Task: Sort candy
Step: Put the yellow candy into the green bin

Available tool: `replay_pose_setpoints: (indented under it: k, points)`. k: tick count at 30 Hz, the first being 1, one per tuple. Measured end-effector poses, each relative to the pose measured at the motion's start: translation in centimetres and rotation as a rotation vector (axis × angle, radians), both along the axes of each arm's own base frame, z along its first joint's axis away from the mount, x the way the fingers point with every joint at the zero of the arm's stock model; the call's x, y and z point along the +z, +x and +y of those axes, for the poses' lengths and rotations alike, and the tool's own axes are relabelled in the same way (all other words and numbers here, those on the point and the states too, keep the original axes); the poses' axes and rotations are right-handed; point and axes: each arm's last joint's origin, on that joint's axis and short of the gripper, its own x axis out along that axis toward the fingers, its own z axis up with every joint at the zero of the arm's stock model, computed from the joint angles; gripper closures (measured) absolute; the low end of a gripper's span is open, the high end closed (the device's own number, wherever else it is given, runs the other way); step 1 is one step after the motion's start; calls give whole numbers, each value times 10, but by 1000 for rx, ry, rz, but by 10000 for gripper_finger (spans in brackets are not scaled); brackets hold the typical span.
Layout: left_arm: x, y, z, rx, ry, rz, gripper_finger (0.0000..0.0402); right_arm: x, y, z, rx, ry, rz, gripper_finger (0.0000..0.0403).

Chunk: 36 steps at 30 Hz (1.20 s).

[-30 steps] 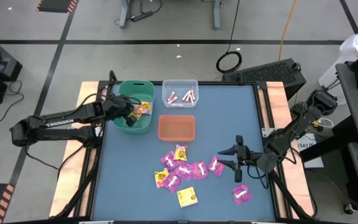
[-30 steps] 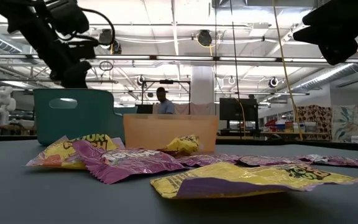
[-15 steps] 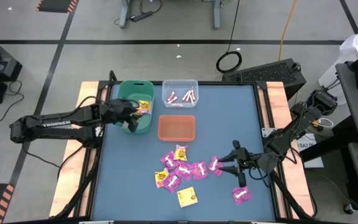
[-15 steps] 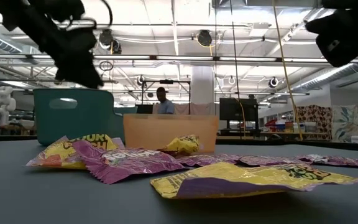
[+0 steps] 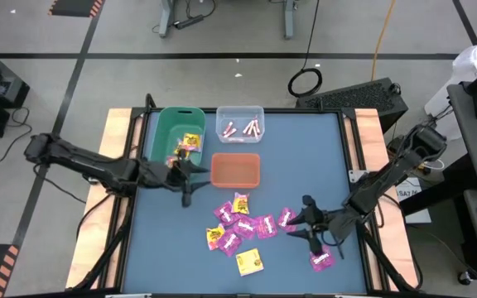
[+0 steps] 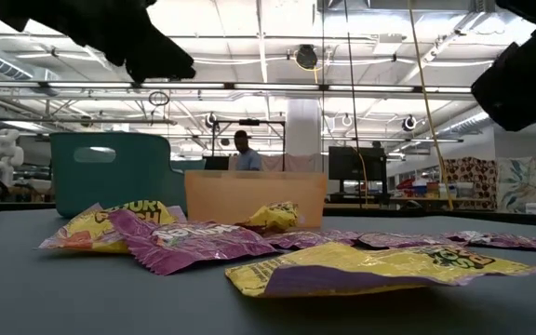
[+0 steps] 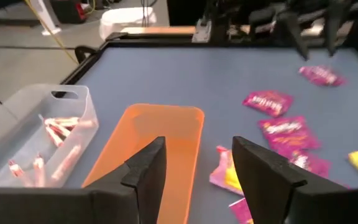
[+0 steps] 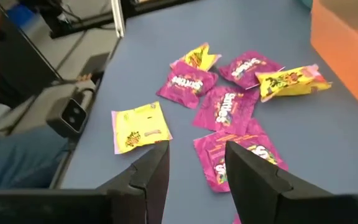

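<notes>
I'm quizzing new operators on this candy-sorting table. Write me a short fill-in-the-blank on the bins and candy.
1. The pale sticks lie in the ____ bin.
2. The orange bin holds ____ candy.
3. Some yellow packets lie in the ____ bin.
4. Most loose packets on the table are ____.

Missing words: clear; no; green; pink

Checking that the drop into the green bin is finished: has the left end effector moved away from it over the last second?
Yes. In the high view the left end effector has left the green bin and now sits open beside the orange bin, nearer the loose candy.
</notes>
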Motion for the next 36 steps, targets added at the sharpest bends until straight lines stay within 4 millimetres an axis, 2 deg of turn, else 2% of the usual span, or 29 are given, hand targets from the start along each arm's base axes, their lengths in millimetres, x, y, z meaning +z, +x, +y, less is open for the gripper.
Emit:
replay_pose_setpoints:
  k: [3,7,14,18,24,27,36]
  points:
    - [-9,13,-5,-13,56,5,212,-2,15,9,14,-19,32,257]
    - [-19,26,-9,-27,81,-4,212,7,39,30,87,-52,56,257]
    - [-28,33,-11,-32,78,11,212,18,76,66,186,-74,142,256]
    - [-25,34,-16,-49,76,-21,212,8,93,82,215,-83,190,246]
    - [-19,32,-33,-126,85,-89,212,-14,113,100,272,-242,275,221]
    - [-17,30,-41,-159,85,-106,212,-19,120,106,285,-272,281,213]
    - [-17,26,-53,-142,85,-116,212,-40,127,111,244,-327,305,211]
